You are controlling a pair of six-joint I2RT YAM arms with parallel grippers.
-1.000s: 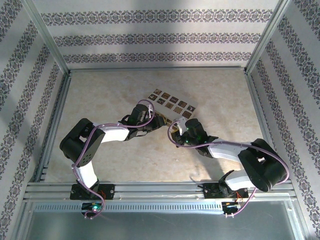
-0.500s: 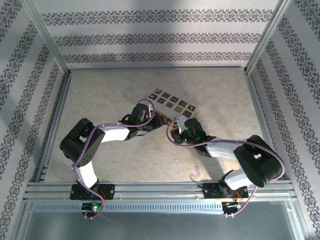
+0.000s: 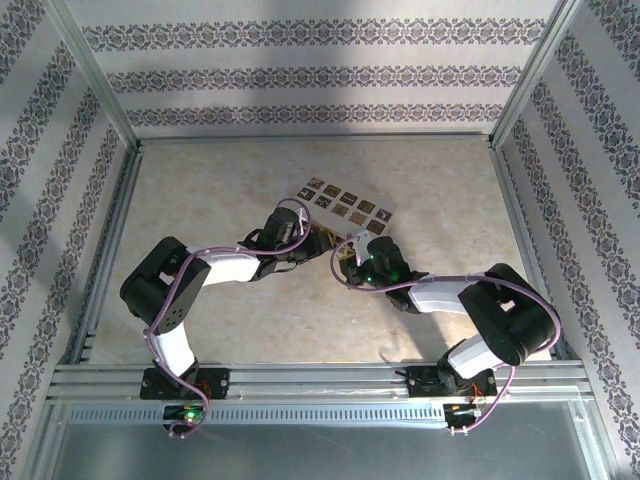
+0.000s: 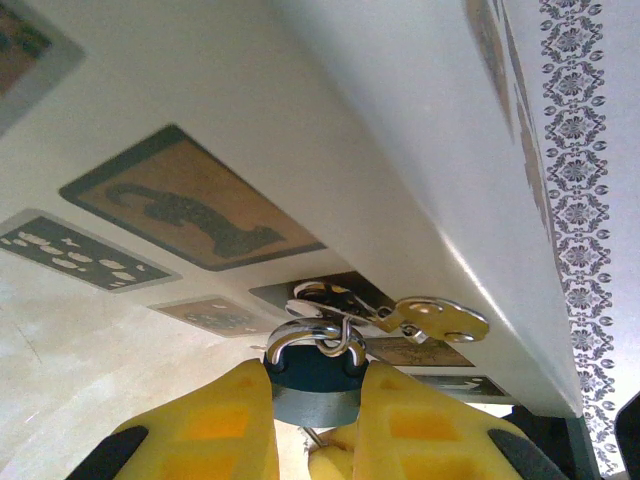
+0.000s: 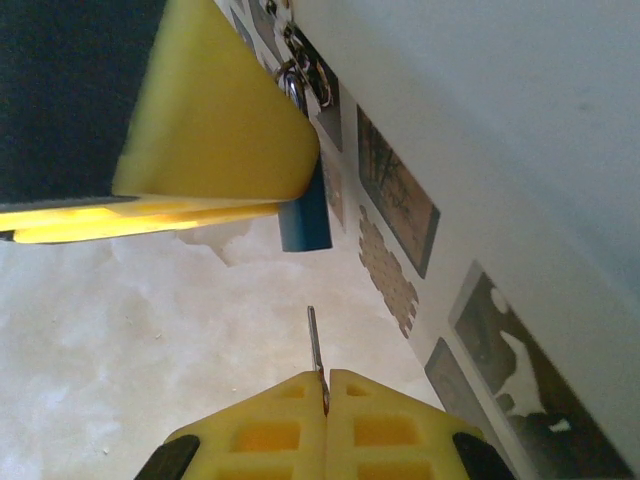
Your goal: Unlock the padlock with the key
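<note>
Counter point(image 3: 220, 190) carries a cream box point(image 3: 345, 205) with dark tiles a little beyond its middle, and both arms reach in to the box's near side, where the two wrists meet close together.

The left fingers point(image 3: 318, 240) come in from the left. In the left wrist view their yellow pads point(image 4: 235, 410) stand part-open, closed on the blue body of the padlock point(image 4: 310, 385) from either side. Its silvery shackle is hooked through the hasp point(image 4: 435, 320) on the face of the box point(image 4: 300, 120).

The right fingers point(image 3: 350, 262) come in from the right. In their own wrist view they point(image 5: 326, 390) are pressed fully together on the key point(image 5: 314, 340). Only its thin blade sticks out, aimed at the lower end of the padlock point(image 5: 305, 220), roughly in line with it but apart from it.

The likeliest failure is a missed keyhole. The hole itself cannot be made out, and if the blade meets bare casing it may pivot or slide back between the pads, since so little of it is gripped. A sideways push could also swing the padlock on its shackle or twist it in the left grip, spoiling the line. The big left pad point(image 5: 210, 110) hangs just beside the path, so the two sets of fingers might bump as the key goes in. A hard shove could shift the box.
</note>
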